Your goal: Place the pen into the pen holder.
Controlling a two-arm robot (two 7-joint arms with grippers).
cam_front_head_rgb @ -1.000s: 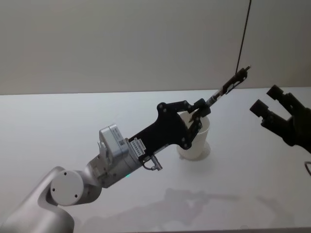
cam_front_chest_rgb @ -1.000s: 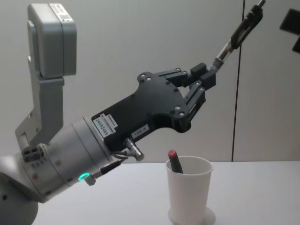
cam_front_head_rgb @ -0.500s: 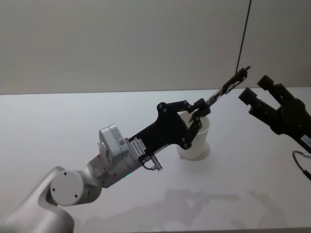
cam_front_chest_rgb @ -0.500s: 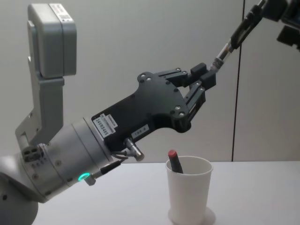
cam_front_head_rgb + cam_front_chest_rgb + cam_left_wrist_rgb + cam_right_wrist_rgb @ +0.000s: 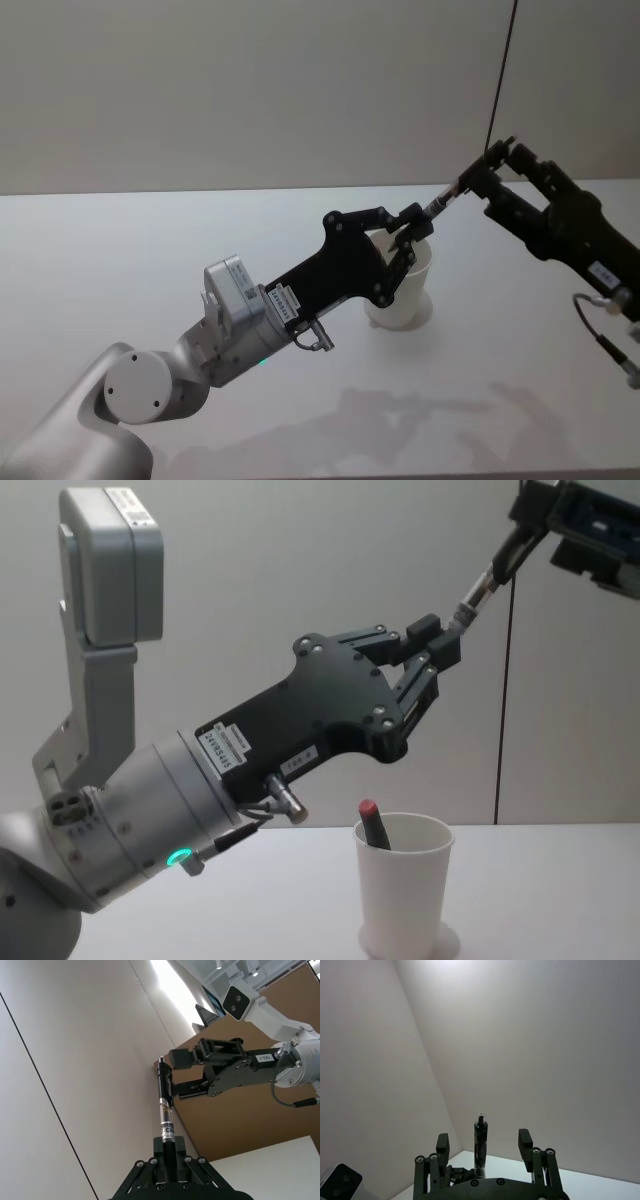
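The pen (image 5: 450, 192) is clamped at its lower end by the left gripper (image 5: 413, 229), tilted up above the cup (image 5: 404, 300) — which stands mid-desk (image 5: 120, 260) with a red-capped pen (image 5: 374, 824) inside. Its upper end lies between the right gripper's (image 5: 494, 172) parted fingers — untouched.

white table (image 5: 120, 250), pen holder (image 5: 405, 295) standing upright
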